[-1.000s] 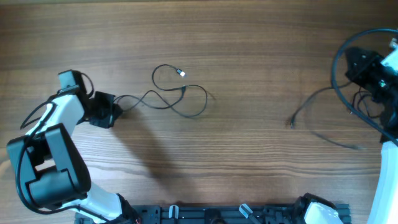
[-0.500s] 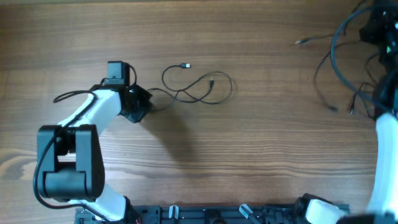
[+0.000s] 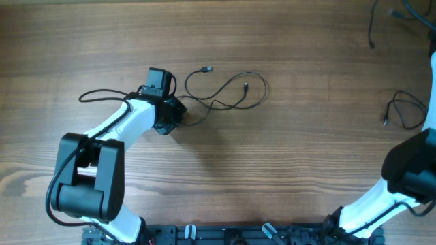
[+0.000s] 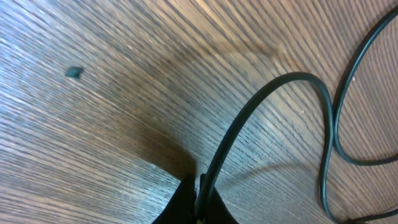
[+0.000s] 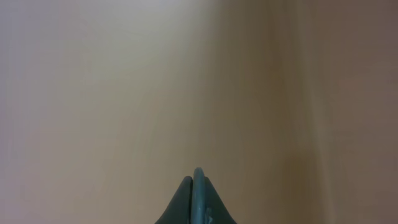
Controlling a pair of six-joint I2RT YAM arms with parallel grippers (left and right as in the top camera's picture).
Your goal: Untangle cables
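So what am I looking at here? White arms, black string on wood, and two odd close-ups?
These are two robot arms at a wooden table. The wide picture looks straight down from above: the left arm reaches toward a loose curl of thin black cable; the right arm stands at the other edge, a second cable lying beside it. The close-ups come from cameras on the wrists. In the left one, the left gripper is shut on that thin cable, which arcs away over the wood. In the right one, the right gripper is shut too; the background is blurred, so I cannot tell whether it pinches anything.
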